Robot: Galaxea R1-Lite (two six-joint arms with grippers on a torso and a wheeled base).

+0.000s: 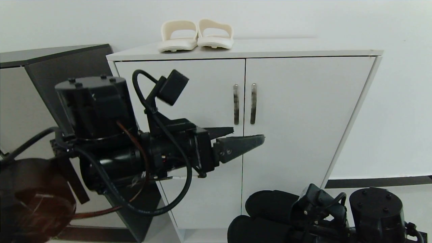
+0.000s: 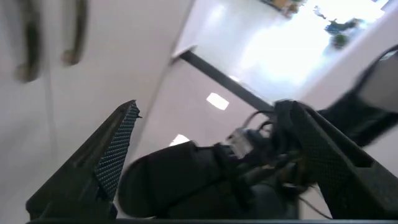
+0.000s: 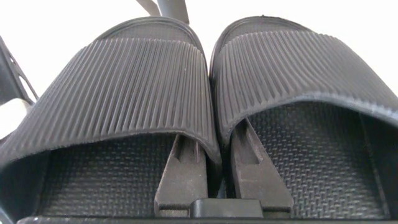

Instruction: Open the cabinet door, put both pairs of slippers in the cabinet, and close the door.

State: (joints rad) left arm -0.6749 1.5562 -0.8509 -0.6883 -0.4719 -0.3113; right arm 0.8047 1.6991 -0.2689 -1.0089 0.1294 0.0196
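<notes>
Cabinet door (image 1: 202, 84): sitting shut, both leaves meeting at the middle; the opening is not yet done.
Left jaws: I am holding them spread apart and empty, just below the left handle (image 1: 236, 104) and near the door face (lining up for the pull, I judge).
Right jaws: I am pinching the black slippers (image 3: 211, 93) with them, one finger (image 3: 183, 174) inside each shoe, low beside the cabinet's foot.
White slippers (image 1: 196, 35): lying side by side on the cabinet top, untouched.
Remaining: opening the door, stowing both pairs, closing up (nearly everything is waiting).
</notes>
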